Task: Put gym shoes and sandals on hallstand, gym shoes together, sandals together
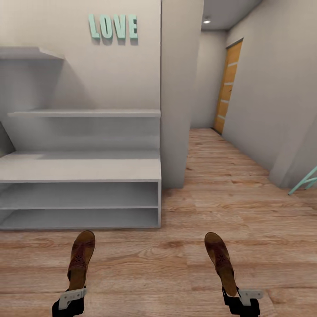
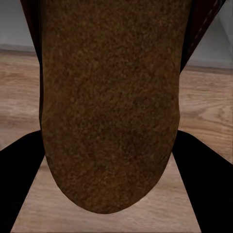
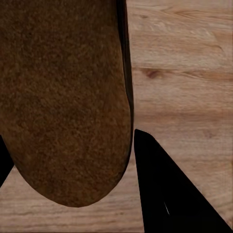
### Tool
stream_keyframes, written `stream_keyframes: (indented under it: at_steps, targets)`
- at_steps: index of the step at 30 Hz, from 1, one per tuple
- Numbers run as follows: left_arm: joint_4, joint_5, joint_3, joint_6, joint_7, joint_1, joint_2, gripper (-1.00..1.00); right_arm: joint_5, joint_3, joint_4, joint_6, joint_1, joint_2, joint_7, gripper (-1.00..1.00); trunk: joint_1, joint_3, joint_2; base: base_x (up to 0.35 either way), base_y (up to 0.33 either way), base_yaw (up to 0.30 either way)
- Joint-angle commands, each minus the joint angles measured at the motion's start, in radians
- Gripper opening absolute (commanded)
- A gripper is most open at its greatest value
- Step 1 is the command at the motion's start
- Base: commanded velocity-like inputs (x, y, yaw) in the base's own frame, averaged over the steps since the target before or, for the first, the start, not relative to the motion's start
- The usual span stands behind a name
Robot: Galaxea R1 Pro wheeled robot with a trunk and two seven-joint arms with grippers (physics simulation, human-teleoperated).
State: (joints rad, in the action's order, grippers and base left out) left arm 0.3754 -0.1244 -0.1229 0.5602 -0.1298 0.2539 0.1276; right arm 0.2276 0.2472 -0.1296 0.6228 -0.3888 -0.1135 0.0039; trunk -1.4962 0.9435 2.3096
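My left gripper [image 1: 72, 294] is shut on the heel end of one brown sandal [image 1: 81, 257], which points forward above the corridor floor [image 1: 211, 198]. My right gripper [image 1: 233, 294] is shut on the other sandal [image 1: 220, 262] in the same way. In the left wrist view the sandal's brown sole [image 2: 111, 107] sits between the black fingers [image 2: 19, 179]. The right wrist view has the other sole [image 3: 63, 97] beside one black finger [image 3: 165, 194]. The pale grey hallstand [image 1: 79, 167] stands ahead at the left, its flat top and both shelf levels bare. The gym shoes are out of view.
A wall pillar [image 1: 178, 88] borders the hallstand's right end. The corridor runs on past it to an orange door [image 1: 228, 88]. A teal frame [image 1: 304, 182] leans at the right wall. Teal LOVE letters [image 1: 113, 26] hang above the floating shelves [image 1: 83, 113].
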Motion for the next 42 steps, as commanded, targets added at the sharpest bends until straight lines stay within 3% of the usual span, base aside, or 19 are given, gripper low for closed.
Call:
stream_keyframes:
  at_steps: [1,42]
  targets:
    - [-0.001,-0.011,-0.003,0.001,-0.01,0.001,0.0,-1.0,0.006,0.009,0.001,0.003,-0.001,0.0,0.002,-1.0,0.0,0.001,0.0,0.0,0.306,0.0]
    - [-0.001,-0.011,-0.003,0.001,-0.01,0.001,0.0,-1.0,0.009,0.009,0.001,0.003,-0.001,-0.002,0.004,-1.0,0.0,0.001,0.0,-0.027,0.306,0.0]
